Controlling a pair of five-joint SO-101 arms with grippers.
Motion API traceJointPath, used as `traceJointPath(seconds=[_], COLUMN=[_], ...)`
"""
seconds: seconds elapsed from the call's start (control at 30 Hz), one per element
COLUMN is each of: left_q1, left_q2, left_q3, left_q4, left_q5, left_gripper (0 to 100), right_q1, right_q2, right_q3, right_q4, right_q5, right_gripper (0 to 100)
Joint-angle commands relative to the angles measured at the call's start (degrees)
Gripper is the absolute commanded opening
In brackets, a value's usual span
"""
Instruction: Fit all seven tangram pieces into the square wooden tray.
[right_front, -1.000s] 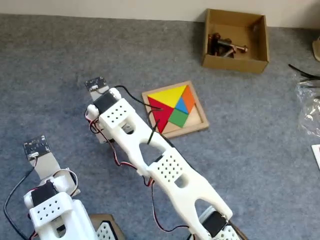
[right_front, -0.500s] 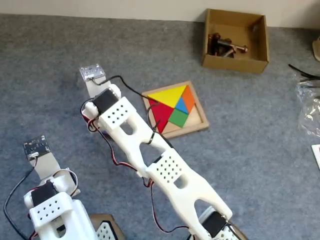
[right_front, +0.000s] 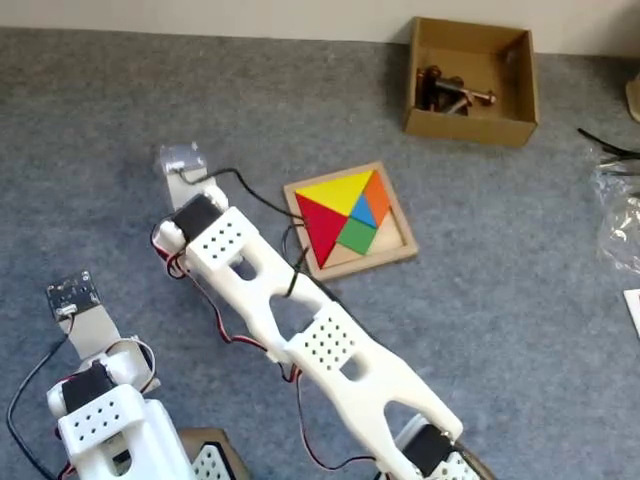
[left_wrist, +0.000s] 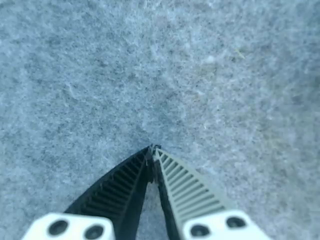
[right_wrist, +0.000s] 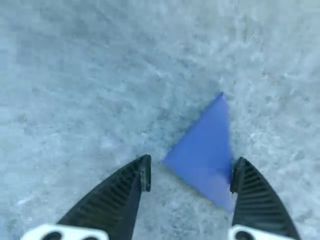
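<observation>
- Tangram pieces (right_front: 345, 208) lie in the square wooden tray (right_front: 392, 247) near the middle of the grey counter (right_front: 100, 110). We count a yellow triangle (right_front: 340, 192), a red triangle (right_front: 320, 230), an orange piece (right_front: 377, 190), a small blue piece (right_front: 365, 212) and a green square (right_front: 357, 236).
- These five sit edge to edge, and we see bare wood along the tray's near and right sides.
- Outside the tray, a blue triangle (right_wrist: 205, 145) lies flat on the counter, as we see in the right wrist view.
- Our right pincer (right_wrist: 192, 164) has its fingers spread apart with the blue triangle between them. One fingertip (right_wrist: 238, 172) is right at the triangle's edge, but we cannot tell if it touches. The other stands just clear of a corner.
- In the high view the right arm (right_front: 300, 330) stretches from the near edge to a spot left of the tray.
- Our left pincer (left_wrist: 154, 149) has its tips pressed together with nothing between them, over bare counter.
- The left arm (right_front: 100, 420) sits at the near left corner, well apart from the tray.
- A cardboard box (right_front: 515, 85) stands at the far side of the counter, with some brown objects inside.
</observation>
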Motion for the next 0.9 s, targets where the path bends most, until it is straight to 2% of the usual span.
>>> traceJointPath(seconds=[0.0, 0.4, 0.57, 0.87], left_q1=[-0.92, -0.92, -0.92, -0.92], left_q2=[-0.22, -0.22, -0.22, -0.22], left_q3=[-0.04, -0.04, -0.04, -0.04], left_q4=[0.62, 0.62, 0.62, 0.62], left_q5=[0.53, 0.53, 0.53, 0.53], left_gripper=[0, 0, 0, 0], right_q1=[-0.4, -0.22, -0.13, -0.13], right_q2=[-0.75, -0.31, -0.22, -0.22], right_q3=[-1.54, -2.33, -2.33, -2.33], right_q4=[-0.75, -0.66, -1.01, -1.01], right_q5=[-0.18, -0.09, 0.0, 0.0], right_gripper=[25.3, 25.2, 18.3, 17.6])
